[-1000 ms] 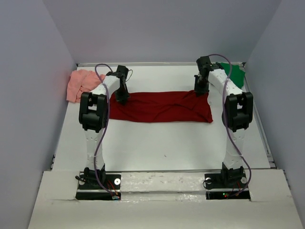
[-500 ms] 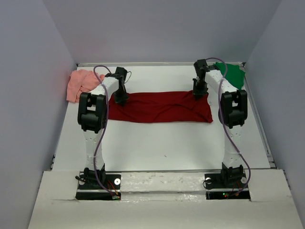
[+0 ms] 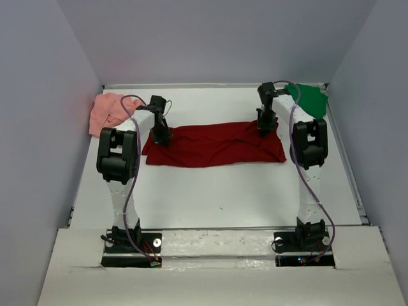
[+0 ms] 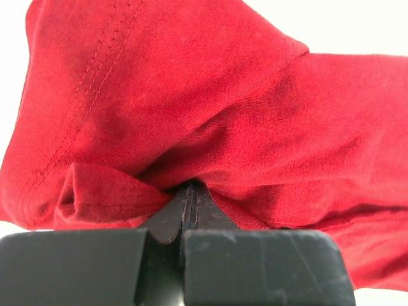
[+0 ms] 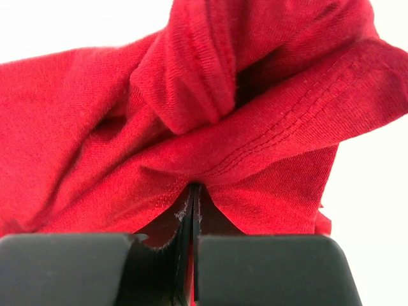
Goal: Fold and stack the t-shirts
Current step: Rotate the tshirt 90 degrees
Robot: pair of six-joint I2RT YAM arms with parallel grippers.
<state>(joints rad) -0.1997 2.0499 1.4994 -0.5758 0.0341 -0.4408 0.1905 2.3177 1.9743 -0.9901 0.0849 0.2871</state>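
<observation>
A white tabletop is carrying a dark red t-shirt, which is lying as a wide band across the middle. A pale salmon-pink t-shirt is sitting bunched in the far left corner, and a bright green t-shirt in the far right. The left pincer is clamping the red shirt's left end, and the right pincer is clamping its right end.

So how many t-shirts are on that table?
3. The dark red cloth t-shirt lies across the middle, gripped by the left claw and right claw. The pale salmon-pink cloth t-shirt is bunched far left, the bright green cloth t-shirt far right. No others show.
</observation>
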